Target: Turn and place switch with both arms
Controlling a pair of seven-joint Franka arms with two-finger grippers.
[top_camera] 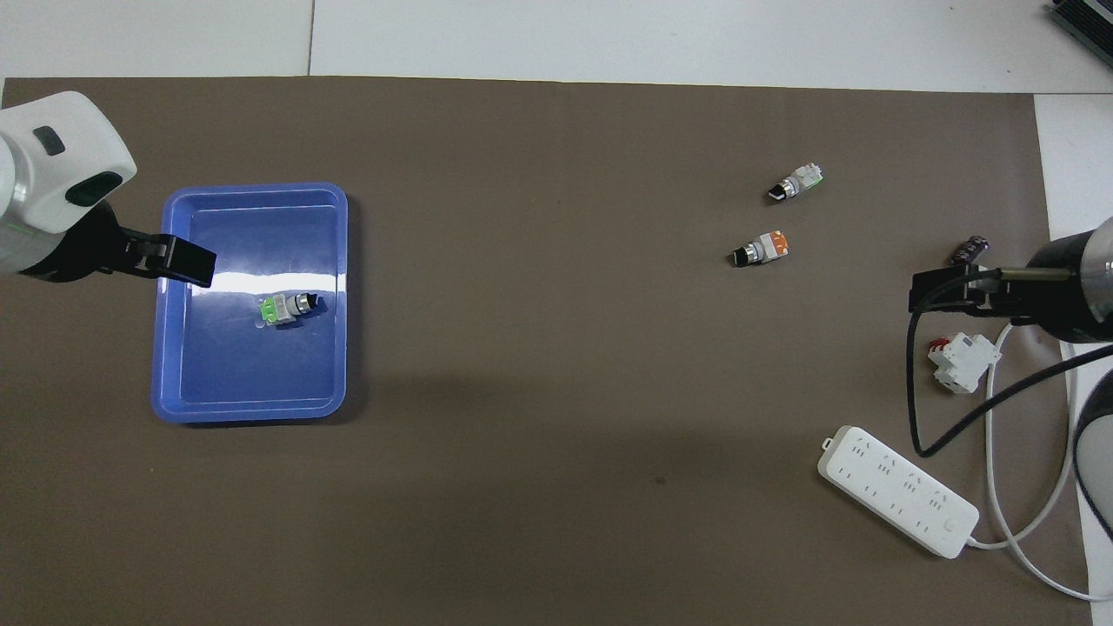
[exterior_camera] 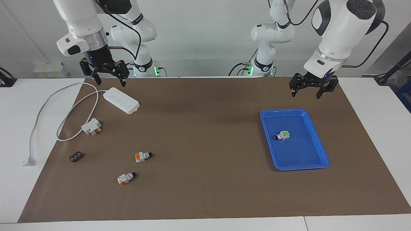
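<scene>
One switch (exterior_camera: pixel 282 136) (top_camera: pixel 289 308) lies on its side in the blue tray (exterior_camera: pixel 316 157) (top_camera: pixel 252 409), green face up. Two more lie on the brown mat toward the right arm's end: one with an orange face (exterior_camera: pixel 143 156) (top_camera: pixel 758 249), and one farther from the robots (exterior_camera: pixel 126 177) (top_camera: pixel 795 183). My left gripper (exterior_camera: pixel 305 93) (top_camera: pixel 178 261) hangs open and empty in the air, over the blue tray. My right gripper (exterior_camera: pixel 110 81) (top_camera: pixel 943 291) hangs open and empty, high over the mat near the breaker block.
A white power strip (exterior_camera: pixel 121 100) (top_camera: pixel 900 489) lies near the right arm's base, its cable looping to a plug (exterior_camera: pixel 29 160) off the mat. A white-and-red breaker block (exterior_camera: pixel 91 126) (top_camera: pixel 956 361) and a small dark terminal strip (exterior_camera: pixel 75 157) (top_camera: pixel 968 250) lie nearby.
</scene>
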